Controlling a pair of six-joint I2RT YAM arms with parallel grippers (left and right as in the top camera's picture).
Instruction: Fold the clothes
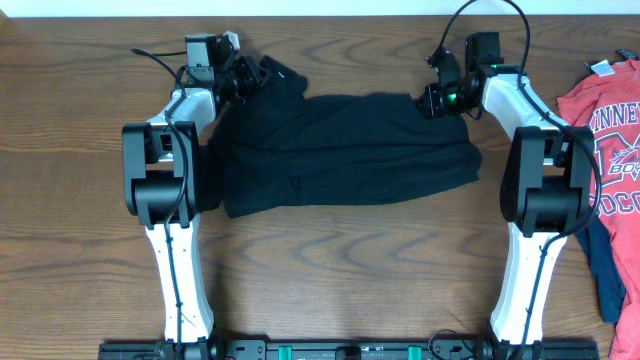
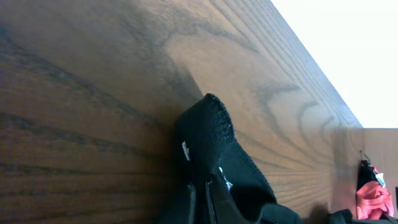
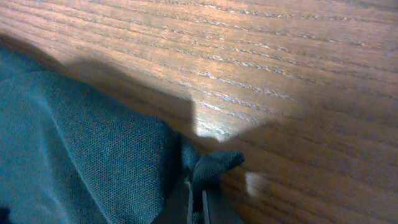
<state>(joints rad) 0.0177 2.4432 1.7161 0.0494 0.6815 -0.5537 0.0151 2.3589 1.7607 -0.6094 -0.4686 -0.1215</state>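
Note:
The clothes, a black T-shirt (image 1: 340, 150), lie spread across the middle of the wooden table in the overhead view. My left gripper (image 1: 250, 78) is at the shirt's far left corner, shut on a bunched ridge of black fabric (image 2: 208, 134) that pokes out past the jaws. At the far right corner, my right gripper (image 1: 432, 100) is shut on a small fold of the shirt's edge (image 3: 211, 165), which stands just off the wood. The rest of the shirt (image 3: 81, 155) fills the lower left of the right wrist view.
A red T-shirt with white lettering (image 1: 610, 130) and a navy garment (image 1: 605, 260) lie at the table's right edge, behind the right arm. The red shirt (image 2: 372, 199) also shows far off in the left wrist view. The table's far edge (image 1: 330, 16) runs close behind both grippers.

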